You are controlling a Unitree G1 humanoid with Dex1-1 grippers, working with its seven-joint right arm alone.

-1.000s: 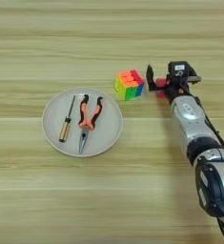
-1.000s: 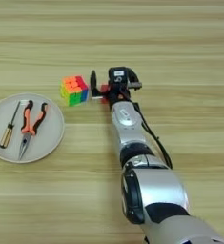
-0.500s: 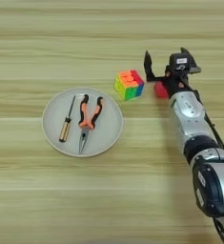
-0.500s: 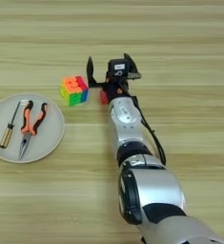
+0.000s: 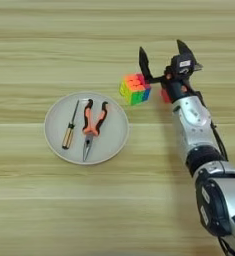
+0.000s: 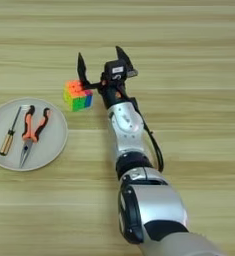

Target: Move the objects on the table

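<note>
Your right gripper (image 5: 162, 56) stood spread wide above the wooden table (image 5: 49, 210), its 2 black fingers splayed and holding nothing. The puzzle cube (image 5: 135, 89) sat just below its left finger, and the small red cube (image 5: 165, 95) lay directly under the wrist, mostly hidden by the arm; whether the 2 cubes touched could not be told. Further out to the gripper's lower left, the pliers (image 5: 92, 126) and the screwdriver (image 5: 70, 133) lay side by side in a round grey plate (image 5: 117, 145).

You would probably have done best to square the fingers to 2 flat opposite faces of whichever cube you chose, and to descend straight so the neighbour was not nudged. Both cubes looked hard, smooth and sharp-cornered, likely slippery plastic. The pliers had orange rubbery handles and thin metal jaws; the screwdriver was a slim steel shaft with an amber handle.
</note>
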